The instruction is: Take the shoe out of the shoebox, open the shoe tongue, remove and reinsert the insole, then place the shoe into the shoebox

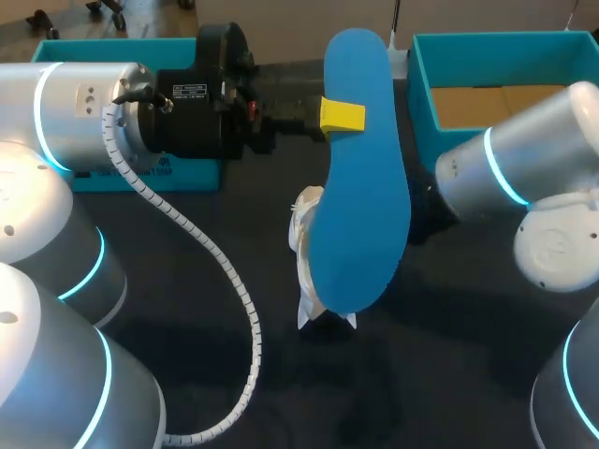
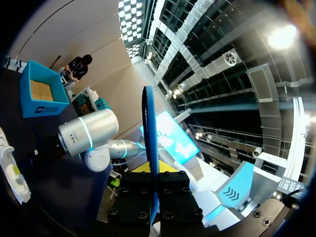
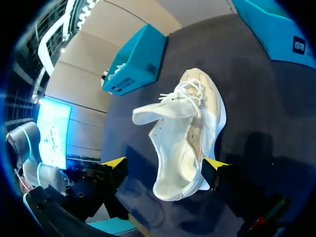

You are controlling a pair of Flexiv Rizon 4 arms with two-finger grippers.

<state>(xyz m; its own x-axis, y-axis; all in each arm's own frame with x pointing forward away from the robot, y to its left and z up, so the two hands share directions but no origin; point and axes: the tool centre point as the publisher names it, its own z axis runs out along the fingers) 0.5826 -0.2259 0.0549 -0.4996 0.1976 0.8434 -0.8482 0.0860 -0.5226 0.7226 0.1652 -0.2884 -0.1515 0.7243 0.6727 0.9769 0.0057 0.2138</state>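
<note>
Dark counter [image 1: 449, 355] bears white lace-up shoe [image 3: 190, 133], straddled by spread right tool [image 3: 165, 165]; left tool [image 1: 332, 114] clamps flat blue insole [image 1: 360, 187] aloft; removal judged complete, reinsertion needs toe-first alignment.
</note>
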